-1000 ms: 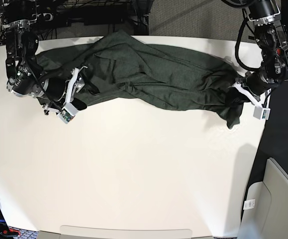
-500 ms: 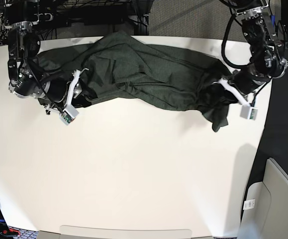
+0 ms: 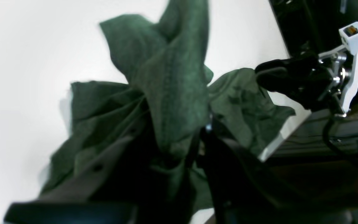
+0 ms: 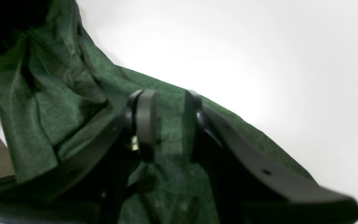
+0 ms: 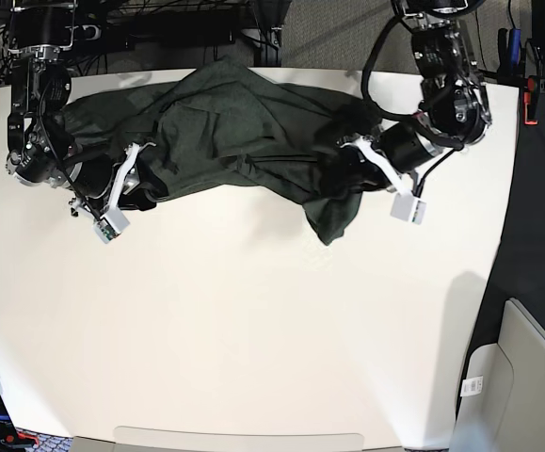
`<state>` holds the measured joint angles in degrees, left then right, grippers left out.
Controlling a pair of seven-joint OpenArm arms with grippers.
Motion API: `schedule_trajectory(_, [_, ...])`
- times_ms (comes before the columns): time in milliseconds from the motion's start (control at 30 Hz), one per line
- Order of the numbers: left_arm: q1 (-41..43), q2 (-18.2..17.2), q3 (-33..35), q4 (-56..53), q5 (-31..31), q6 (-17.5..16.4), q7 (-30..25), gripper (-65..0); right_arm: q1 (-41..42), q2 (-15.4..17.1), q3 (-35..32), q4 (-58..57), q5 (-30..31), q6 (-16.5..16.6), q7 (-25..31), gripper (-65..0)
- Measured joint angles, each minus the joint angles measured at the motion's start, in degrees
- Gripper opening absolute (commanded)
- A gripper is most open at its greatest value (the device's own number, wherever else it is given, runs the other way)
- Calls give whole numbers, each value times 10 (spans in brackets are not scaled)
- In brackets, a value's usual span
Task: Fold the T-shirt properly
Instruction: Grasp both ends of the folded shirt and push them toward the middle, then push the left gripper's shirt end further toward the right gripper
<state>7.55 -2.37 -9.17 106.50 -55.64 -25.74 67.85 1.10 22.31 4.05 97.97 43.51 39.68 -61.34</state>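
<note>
Olive-green T-shirt lies bunched across a white table — left gripper clamps its lifted end, right gripper, jaws narrowly apart, straddles a fold

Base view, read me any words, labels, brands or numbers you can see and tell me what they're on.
No text is readable.
White tag on the grey thing at lower right: print too small to read.
T-shirt: plain, no print or logo.
Table: no markings.
</note>
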Motion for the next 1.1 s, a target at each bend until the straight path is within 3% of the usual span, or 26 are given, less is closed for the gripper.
schedule_trajectory(200, [-1, 44, 51, -2, -1, 1, -2, -650, -1, -1, 0, 0, 0, 0, 0, -511])
schedule_trajectory(567, [-3, 43, 89, -59, -1, 1, -16, -649, -1, 0, 0, 0, 0, 0, 0, -511])
schedule_trajectory(967, [-11, 42, 89, -75, -25, 1, 12, -371, 0, -3, 17, 0, 0, 0, 0, -511])
schedule_trajectory(1100, [-12, 42, 89, -75, -56, 1, 10, -332, 1, -3, 17, 0, 0, 0, 0, -511])
